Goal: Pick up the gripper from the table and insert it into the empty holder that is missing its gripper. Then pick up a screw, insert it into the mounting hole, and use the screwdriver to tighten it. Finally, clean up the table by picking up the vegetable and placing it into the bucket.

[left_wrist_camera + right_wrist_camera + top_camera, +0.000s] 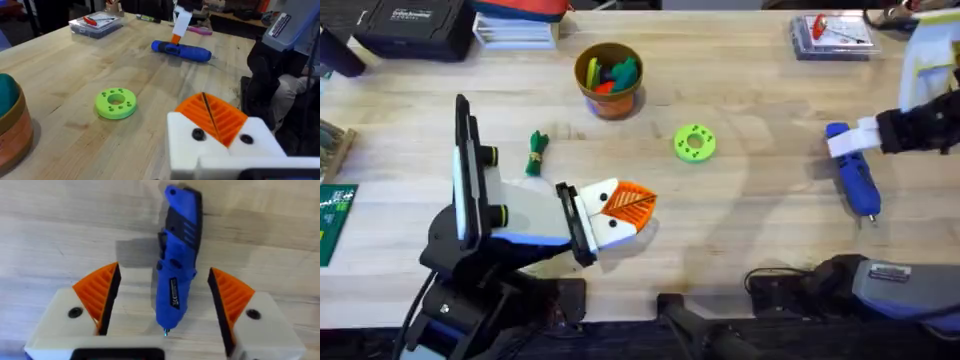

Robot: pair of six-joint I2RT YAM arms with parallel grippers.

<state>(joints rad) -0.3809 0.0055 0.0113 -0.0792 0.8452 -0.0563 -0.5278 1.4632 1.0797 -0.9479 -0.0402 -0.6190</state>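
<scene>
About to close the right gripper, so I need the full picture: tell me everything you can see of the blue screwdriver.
The screwdriver is a chunky bright-blue electric tool, plastic by its look, with a black grip panel, a small label and a thin dark metal tip. It lies flat on the table at the right side, right of the lime-green disc. The right gripper is open and straddles it, one orange ribbed pad on each side; neither visibly touches it.

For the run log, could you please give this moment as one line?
right gripper: open, straddling screwdriver | left gripper: shut, empty | vegetable: on table
</scene>
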